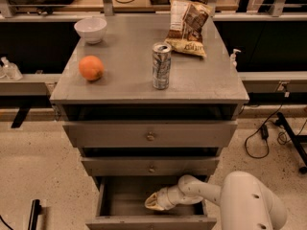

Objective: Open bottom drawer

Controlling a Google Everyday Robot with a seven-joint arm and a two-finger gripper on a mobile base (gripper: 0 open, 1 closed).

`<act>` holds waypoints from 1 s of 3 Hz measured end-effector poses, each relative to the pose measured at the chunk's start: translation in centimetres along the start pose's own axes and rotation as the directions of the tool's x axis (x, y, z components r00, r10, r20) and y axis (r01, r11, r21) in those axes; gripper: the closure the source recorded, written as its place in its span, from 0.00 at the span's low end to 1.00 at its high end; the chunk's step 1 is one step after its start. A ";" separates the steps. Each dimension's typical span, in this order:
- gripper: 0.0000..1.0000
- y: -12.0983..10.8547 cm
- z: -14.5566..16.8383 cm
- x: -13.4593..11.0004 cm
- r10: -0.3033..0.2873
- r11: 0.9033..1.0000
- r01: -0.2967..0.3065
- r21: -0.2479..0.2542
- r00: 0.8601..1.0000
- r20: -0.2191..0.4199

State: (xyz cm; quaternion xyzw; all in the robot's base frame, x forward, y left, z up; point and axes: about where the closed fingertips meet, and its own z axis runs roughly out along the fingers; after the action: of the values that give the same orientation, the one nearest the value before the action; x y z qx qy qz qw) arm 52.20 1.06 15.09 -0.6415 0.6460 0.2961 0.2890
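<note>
Speckled pale flooring [29, 166] surrounds a grey three-drawer cabinet, with black cables [259, 138] trailing on the right. On the cabinet's grey tabletop [124, 87] stand a white round bowl [90, 29] at the far left corner, a round orange fruit [91, 67] nearer the front left, an upright silver drink can [161, 65] near the middle, and a crinkled brown-and-white snack bag [188, 27] lying at the far right.

Below the tabletop, the tallest grey drawer front [105, 134] and the mid-sized grey drawer front [115, 166] each show a small round knob and sit slightly forward of the frame. The bottom drawer [120, 223] is pulled well out; its grey front runs along the lowest edge of the view and its dark interior lies open from above.

A white jointed robot arm [206, 189] reaches in from the lower right, out of a rounded white body [252, 205]. Its tan-tipped gripper [153, 203] lies inside the bottom drawer, pointing left, just behind the drawer front and close to the drawer floor. The gripper is closed.
</note>
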 end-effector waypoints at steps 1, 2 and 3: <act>1.00 0.8 0.2 1.3 -0.002 1.000 0.001 -0.019 0.999 -0.033; 1.00 1.8 0.4 1.5 -0.034 0.998 0.031 -0.054 0.998 -0.056; 1.00 3.8 -0.2 1.1 -0.057 0.993 0.055 -0.109 0.998 -0.020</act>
State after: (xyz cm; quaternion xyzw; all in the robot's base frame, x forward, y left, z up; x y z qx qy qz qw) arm 48.41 0.19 14.46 -0.6774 0.6142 0.3149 0.2545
